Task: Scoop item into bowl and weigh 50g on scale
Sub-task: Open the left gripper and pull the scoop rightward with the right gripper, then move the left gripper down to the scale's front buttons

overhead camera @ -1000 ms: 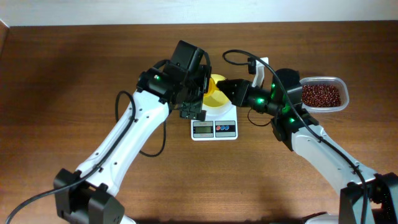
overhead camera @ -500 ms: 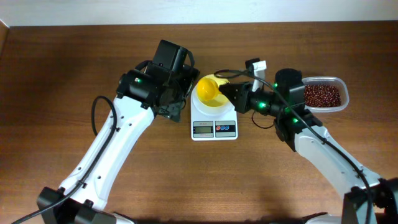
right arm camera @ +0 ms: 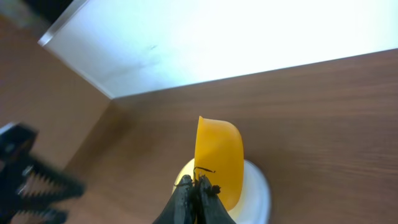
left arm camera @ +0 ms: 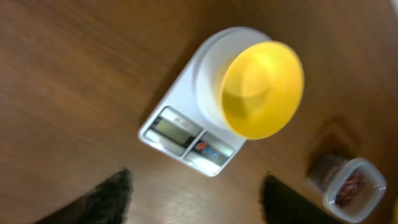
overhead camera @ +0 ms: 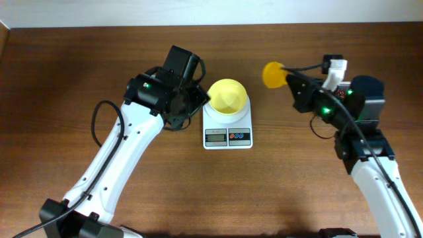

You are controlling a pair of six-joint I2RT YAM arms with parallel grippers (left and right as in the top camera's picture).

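The right jaws are clamped tight on the handle of a darker yellow plastic scoop (right arm camera: 219, 158), held on edge above the brown wooden counter (overhead camera: 79, 79). The left jaws stand wide around nothing, just left of the small white rectangular kitchen scale (overhead camera: 228, 137), which carries the round pale-yellow plastic bowl (overhead camera: 228, 96). The tiny reddish-brown beans (left arm camera: 350, 185) lie in a clear plastic tub (left arm camera: 333, 200), apart from the scale.

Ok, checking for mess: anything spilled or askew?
Nothing stands out: no spill shows on the table, the bowl sits centred on the scale, and the right gripper holds the scoop clear of it.
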